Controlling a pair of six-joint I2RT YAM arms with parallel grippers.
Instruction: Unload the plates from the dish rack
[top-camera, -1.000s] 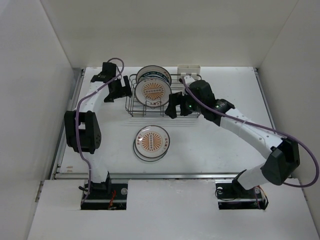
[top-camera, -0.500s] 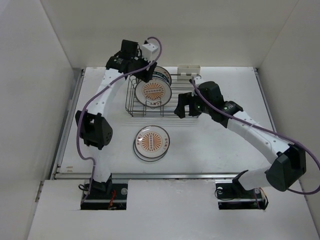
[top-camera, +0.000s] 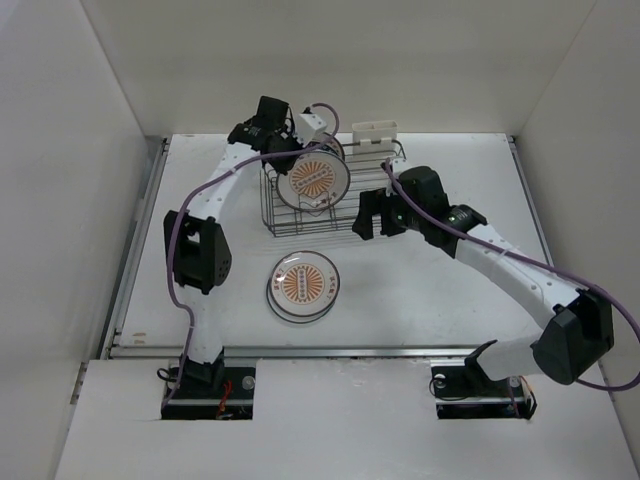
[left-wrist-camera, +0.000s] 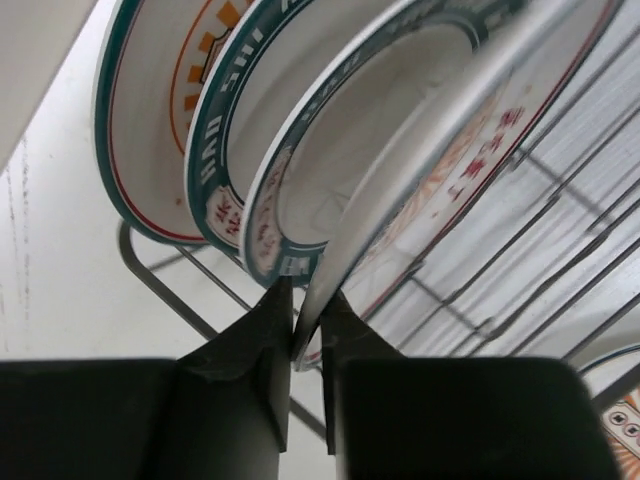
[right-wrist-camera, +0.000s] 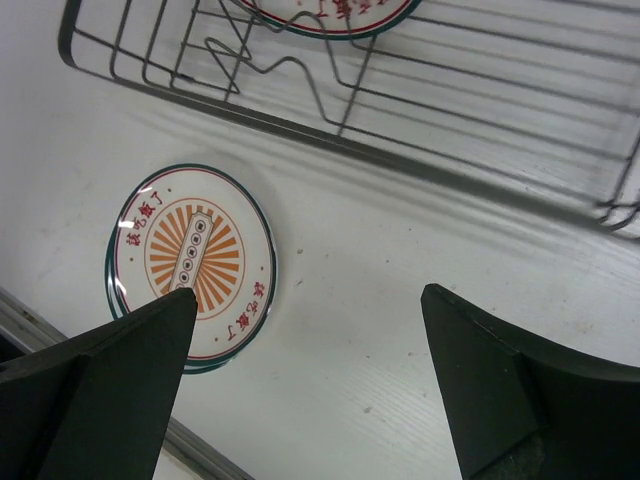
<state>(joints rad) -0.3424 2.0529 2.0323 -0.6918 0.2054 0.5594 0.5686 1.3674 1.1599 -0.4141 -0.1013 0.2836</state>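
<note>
So the plate (top-camera: 317, 178) in play is inside the dish rack (top-camera: 310, 232), toward its left end at the far side of the table (top-camera: 460, 310). It's up on its edge, leaning back, with the orange sunburst face pointing at the near edge and a bit upward. It's round, so there's no real long axis, but the disc runs left to right across the rack.

The left gripper (left-wrist-camera: 305, 300) comes in from the far side and its two fingers are pinched tight on that plate's rim. In the left wrist view, three more plates (left-wrist-camera: 140, 130) stand on edge right behind it, all packed close.

There's a small white holder (top-camera: 375, 133) on the rack's far right corner. A flat stack of plates (top-camera: 303, 286) sits face up on the table, just in front of the rack.

The right gripper (right-wrist-camera: 308, 295) hangs by the rack's near right side, fingers spread wide, holding nothing.
</note>
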